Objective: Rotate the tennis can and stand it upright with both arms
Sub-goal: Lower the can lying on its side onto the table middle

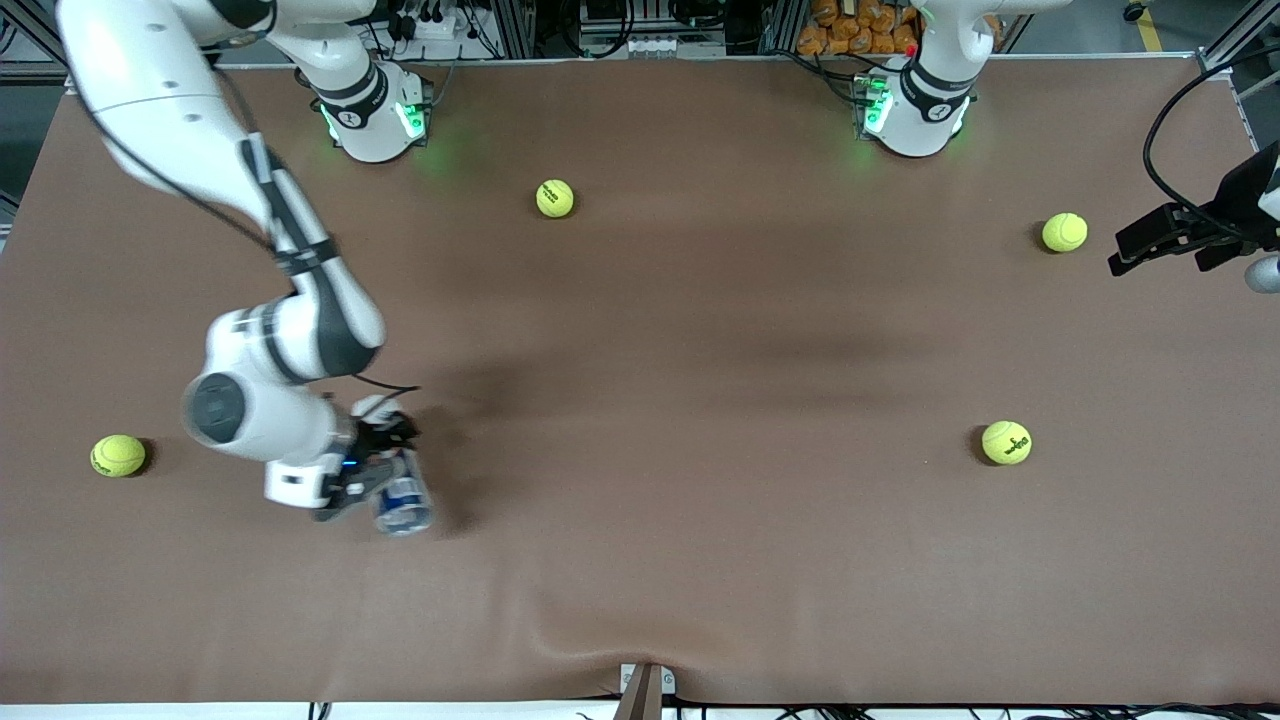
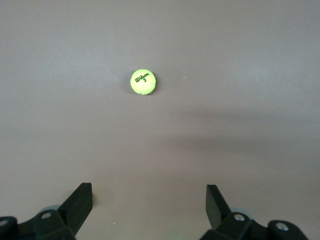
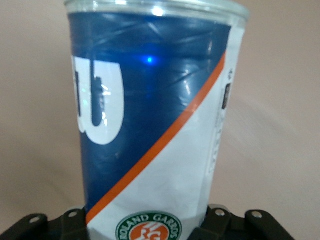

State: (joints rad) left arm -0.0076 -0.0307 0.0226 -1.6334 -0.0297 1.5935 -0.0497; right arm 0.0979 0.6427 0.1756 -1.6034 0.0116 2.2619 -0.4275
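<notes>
The tennis can [image 3: 155, 125] is held tight between the jaws of the right gripper [image 1: 372, 478], near the right arm's end of the worktop [image 1: 700, 400]. Its long side is seen tipped, not yet straight up. The left gripper [image 2: 149, 207] is kept waiting wide open and empty, well apart, over a tennis ball [image 2: 143, 82]

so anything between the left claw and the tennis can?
Front view: tennis balls on the brown table between left claw, open at the left arm's end, and tennis can in the right claw.
</notes>
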